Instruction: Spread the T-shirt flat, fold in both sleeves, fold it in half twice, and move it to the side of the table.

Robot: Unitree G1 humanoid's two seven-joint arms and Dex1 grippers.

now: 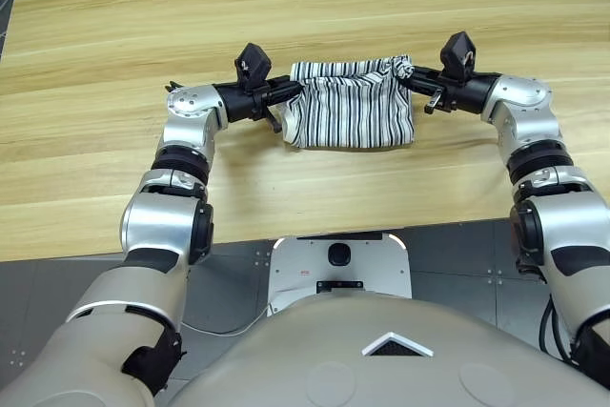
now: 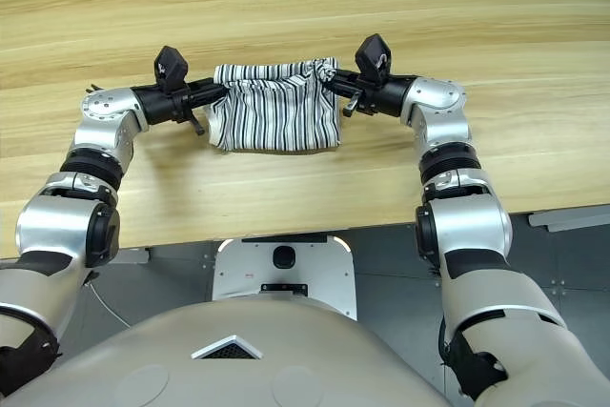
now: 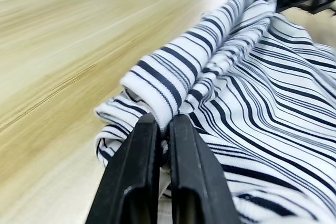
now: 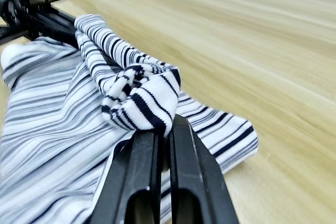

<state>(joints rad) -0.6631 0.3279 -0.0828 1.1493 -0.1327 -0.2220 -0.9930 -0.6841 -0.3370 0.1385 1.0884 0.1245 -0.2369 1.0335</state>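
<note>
Grey floor [image 1: 448, 254] is showing below the table's near edge. Wooden table [image 1: 286, 178] is carrying the T-shirt [image 1: 355, 111], which is sitting close to that front edge, roughly centred between the two arms. The shirt is black-on-white striped and is lying bunched into a compact rectangle. Its near edge is resting on the wood and its far edge is stretching between the two grippers.

Left gripper [image 1: 293, 91] is pointing in from the robot's left, pressed together on the shirt's far-left corner. Left wrist view is showing its black fingers [image 3: 131, 171] pinching a rolled ribbed edge.

Right gripper [image 1: 406, 71] is gripping the far-right corner. Right wrist view is showing its fingers [image 4: 197, 177] clamping a crumpled wad of ribbed fabric.

Both forearms are sitting low over the tabletop, aiming inward at each other. Beyond the shirt, wood grain is running on to the far side.
</note>
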